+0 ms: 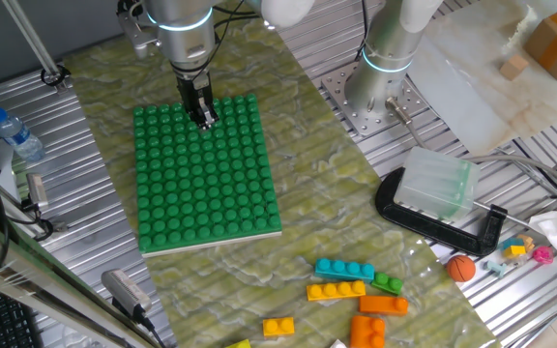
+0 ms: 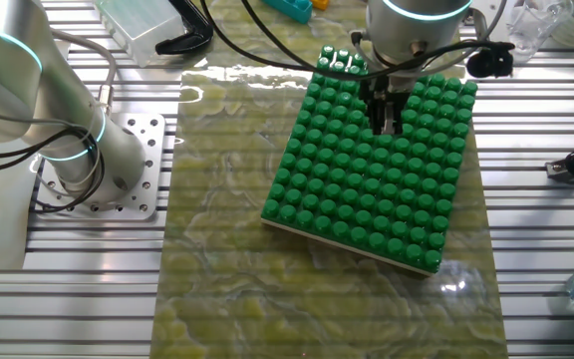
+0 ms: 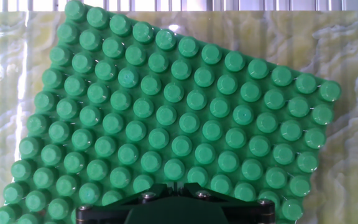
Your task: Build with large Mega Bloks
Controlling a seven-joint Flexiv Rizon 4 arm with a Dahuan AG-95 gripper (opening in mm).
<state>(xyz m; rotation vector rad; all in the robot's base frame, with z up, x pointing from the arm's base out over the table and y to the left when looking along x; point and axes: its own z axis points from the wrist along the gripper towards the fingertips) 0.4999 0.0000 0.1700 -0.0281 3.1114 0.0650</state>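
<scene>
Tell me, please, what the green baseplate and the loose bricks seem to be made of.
The green baseplate looks like moulded plastic with a glossy finish: its round studs carry small highlights in the hand view. The cyan brick and the orange brick look like the same smooth plastic, in plain bright colours, though they are too small to judge closely.

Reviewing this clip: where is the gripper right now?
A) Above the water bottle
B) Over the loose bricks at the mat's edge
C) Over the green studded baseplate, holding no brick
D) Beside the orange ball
C. The gripper hangs over the far part of the green baseplate with nothing between its fingers, while the loose bricks such as the cyan brick lie off the plate.
</scene>
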